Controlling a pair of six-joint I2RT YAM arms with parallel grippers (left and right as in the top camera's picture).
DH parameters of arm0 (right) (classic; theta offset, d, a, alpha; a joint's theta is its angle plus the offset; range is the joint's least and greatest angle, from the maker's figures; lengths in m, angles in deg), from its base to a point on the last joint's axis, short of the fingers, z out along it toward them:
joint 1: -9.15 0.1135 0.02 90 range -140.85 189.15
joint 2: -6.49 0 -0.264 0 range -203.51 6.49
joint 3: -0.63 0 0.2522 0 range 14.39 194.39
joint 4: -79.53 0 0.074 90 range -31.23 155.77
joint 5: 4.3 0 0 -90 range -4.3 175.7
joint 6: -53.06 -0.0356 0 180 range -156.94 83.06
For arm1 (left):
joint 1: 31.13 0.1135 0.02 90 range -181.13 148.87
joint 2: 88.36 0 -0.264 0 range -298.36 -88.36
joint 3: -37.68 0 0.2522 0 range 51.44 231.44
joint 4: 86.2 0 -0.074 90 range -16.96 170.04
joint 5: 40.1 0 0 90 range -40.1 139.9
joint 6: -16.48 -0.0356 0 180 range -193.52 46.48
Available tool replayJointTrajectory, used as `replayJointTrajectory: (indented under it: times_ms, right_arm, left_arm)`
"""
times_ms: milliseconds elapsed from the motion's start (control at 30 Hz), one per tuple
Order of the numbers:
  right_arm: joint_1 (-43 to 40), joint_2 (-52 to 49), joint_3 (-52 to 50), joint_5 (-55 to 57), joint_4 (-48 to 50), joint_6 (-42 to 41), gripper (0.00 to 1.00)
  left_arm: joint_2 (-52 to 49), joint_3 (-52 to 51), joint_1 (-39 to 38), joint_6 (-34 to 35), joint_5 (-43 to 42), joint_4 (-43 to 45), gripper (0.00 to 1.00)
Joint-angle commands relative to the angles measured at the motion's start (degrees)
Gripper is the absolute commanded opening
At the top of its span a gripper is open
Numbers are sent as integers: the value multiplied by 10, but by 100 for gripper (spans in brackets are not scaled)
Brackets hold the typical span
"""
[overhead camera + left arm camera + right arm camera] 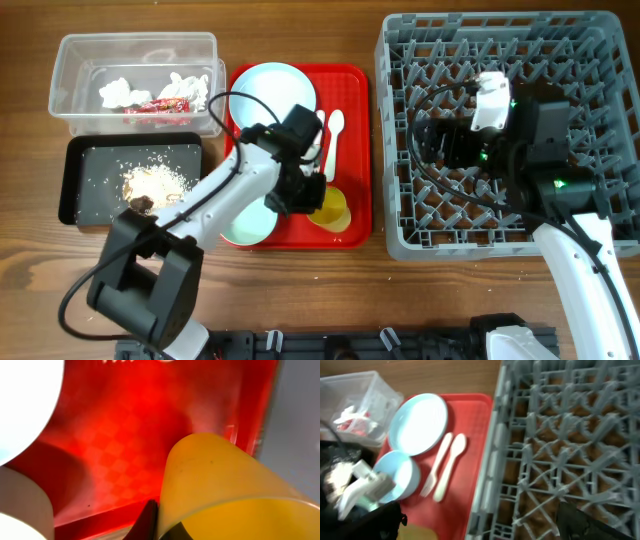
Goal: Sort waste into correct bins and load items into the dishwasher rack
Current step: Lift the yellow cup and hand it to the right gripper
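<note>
My left gripper (312, 196) is shut on the wall of the small yellow cup (332, 210) on the red tray; the cup fills the lower right of the left wrist view (225, 490). The pale blue plate (272, 92), white fork (322, 140) and spoon (335, 140) lie on that tray. The mint-green bowl (245, 225) sits at its front left. The pale blue bowl (395, 477) is partly under my left arm. My right gripper (445, 140) hangs open and empty over the grey dishwasher rack (600, 40).
The clear tub (70, 70) at the back left holds white tissue pieces (120, 92) and the red wrapper (160, 104). The black tray (80, 160) in front of it holds brownish food scraps (155, 182). The red tray (355, 100) lies between the bins and the rack.
</note>
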Motion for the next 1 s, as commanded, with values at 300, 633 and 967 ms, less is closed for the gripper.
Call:
replayJointTrajectory:
  times_ms: [300,633,967]
  right_arm:
    - [0,-91,-9,-537,187,0,100]
    - [77,-172,-9,-622,323,-21,96]
    - [109,-172,-9,-584,430,-92,78]
  left_arm:
    - [90,17,247,-127,-622,96,4]
    - [90,17,256,-125,-682,130,4]
    - [90,17,244,-125,-682,129,4]
